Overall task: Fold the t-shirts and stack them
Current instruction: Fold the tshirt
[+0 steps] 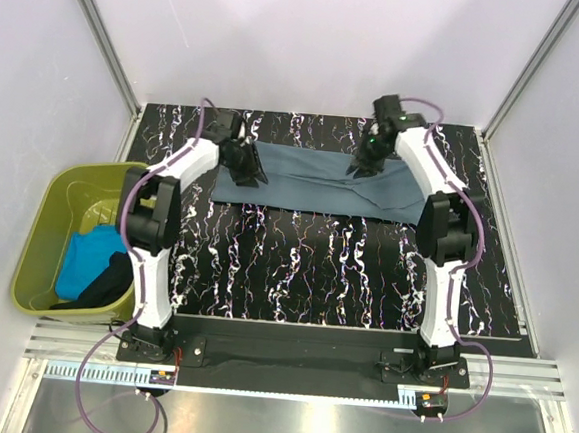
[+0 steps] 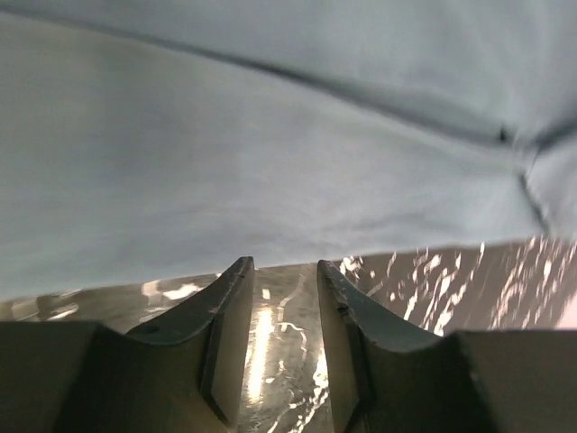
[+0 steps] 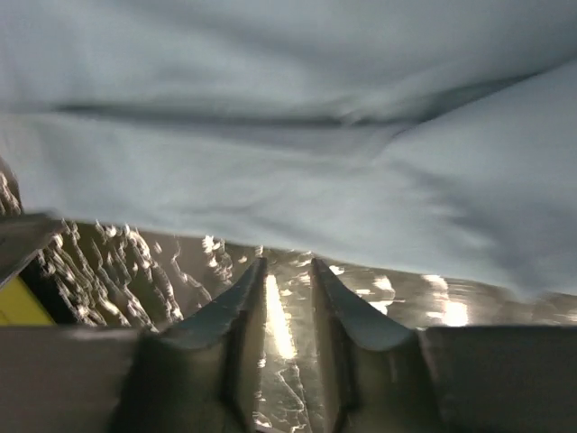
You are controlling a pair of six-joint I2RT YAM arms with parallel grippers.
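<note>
Left gripper, top view: the left gripper [image 1: 250, 176] is hovering low over the left end of the grey-blue t-shirt [image 1: 322, 184]; this view is not showing how wide its jaws are standing.
Right gripper, top view: the right gripper [image 1: 359, 170] is pointing down at the far edge of the same shirt, right of its middle; its jaws are too small to read here.
Grey-blue t-shirt, top view: it is lying flat as a long folded band across the far part of the marbled black table [image 1: 296, 267], between the two arms.
Other shirts, top view: the turquoise t-shirt [image 1: 86, 256] and the black t-shirt [image 1: 108, 288] are sitting crumpled in the olive tub [image 1: 44, 217], left of the table.
Left wrist view: the left gripper [image 2: 284, 263] is standing partly open, its fingers [image 2: 230, 307] gripping nothing, bare table [image 2: 433, 280] showing in the gap; the shirt's edge [image 2: 270, 162] is lying just beyond the tips.
Right wrist view: the right gripper [image 3: 287, 262] is likewise parted and holding nothing, its fingers [image 3: 356, 316] over bare table [image 3: 117, 262], the shirt [image 3: 315, 153] lying just past them.
</note>
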